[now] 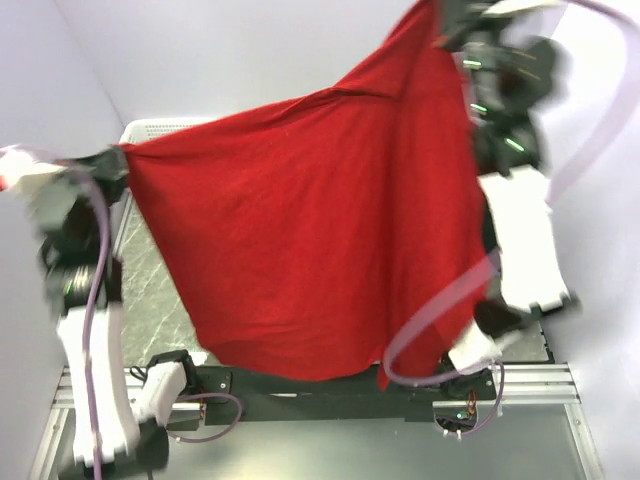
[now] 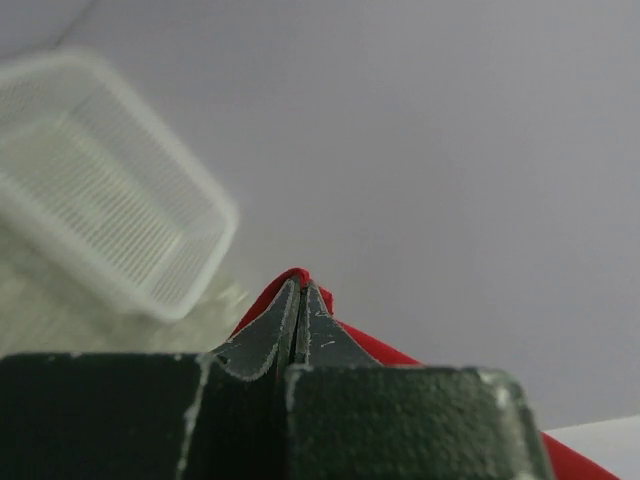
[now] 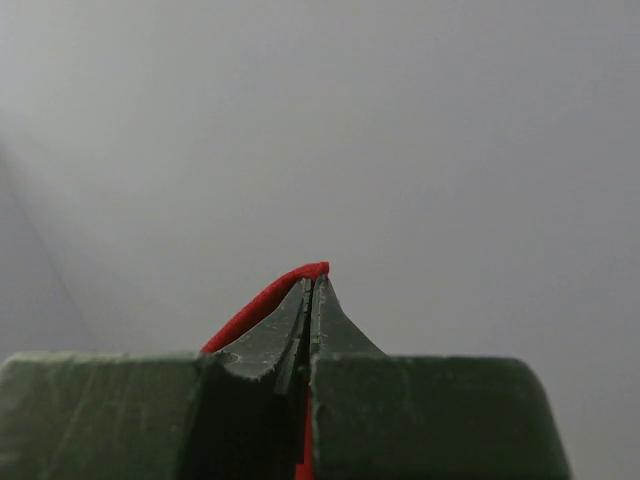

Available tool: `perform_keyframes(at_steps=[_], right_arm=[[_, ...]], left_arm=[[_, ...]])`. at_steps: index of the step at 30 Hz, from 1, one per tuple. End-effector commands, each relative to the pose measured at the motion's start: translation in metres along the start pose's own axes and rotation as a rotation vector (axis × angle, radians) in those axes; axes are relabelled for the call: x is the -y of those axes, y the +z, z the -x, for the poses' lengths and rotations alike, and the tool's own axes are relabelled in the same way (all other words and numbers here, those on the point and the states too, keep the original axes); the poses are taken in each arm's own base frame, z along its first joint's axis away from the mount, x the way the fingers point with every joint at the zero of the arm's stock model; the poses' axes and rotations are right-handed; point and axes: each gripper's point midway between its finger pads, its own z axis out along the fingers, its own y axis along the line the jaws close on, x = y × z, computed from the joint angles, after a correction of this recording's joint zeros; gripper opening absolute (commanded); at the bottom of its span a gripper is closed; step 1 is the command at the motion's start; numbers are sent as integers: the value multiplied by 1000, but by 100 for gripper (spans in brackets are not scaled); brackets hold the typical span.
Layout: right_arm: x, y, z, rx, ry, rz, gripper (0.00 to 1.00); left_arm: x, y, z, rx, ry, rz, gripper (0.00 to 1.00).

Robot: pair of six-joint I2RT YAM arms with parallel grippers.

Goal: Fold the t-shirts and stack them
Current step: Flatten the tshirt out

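The bright red t-shirt point(image 1: 320, 230) hangs spread wide in the air above the table, stretched between both arms. My left gripper point(image 1: 118, 160) is shut on its left corner; in the left wrist view the gripper point(image 2: 302, 285) pinches red cloth point(image 2: 400, 355). My right gripper point(image 1: 447, 30) is raised high at the top right, shut on the other corner; in the right wrist view the gripper point(image 3: 315, 280) holds a red edge point(image 3: 255, 310). The black t-shirt and the light blue one are hidden or out of view.
A white plastic mesh basket point(image 2: 100, 200) stands at the back left, its rim just showing behind the shirt in the top view point(image 1: 165, 125). The marbled table top point(image 1: 145, 275) shows at the left. Grey walls close in on both sides.
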Motion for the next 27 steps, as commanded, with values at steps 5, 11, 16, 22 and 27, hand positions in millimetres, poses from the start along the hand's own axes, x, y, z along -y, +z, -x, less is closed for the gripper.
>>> perform_keyframes(at_steps=[5, 11, 16, 22, 27], right_arm=[[72, 27, -282, -505, 3, -140, 20], [84, -22, -395, -894, 103, -170, 84], [72, -82, -398, -962, 143, -169, 86], [58, -155, -432, -1164, 215, -183, 83], [27, -210, -455, -1298, 237, -144, 78]], left_arm=[[-122, 71, -112, -291, 81, 250, 52], [-156, 91, -144, -435, 162, 340, 80], [-159, 69, -164, -533, 138, 326, 82], [-213, 15, -222, -736, 54, 430, 83], [-247, -15, -261, -888, 14, 483, 84]])
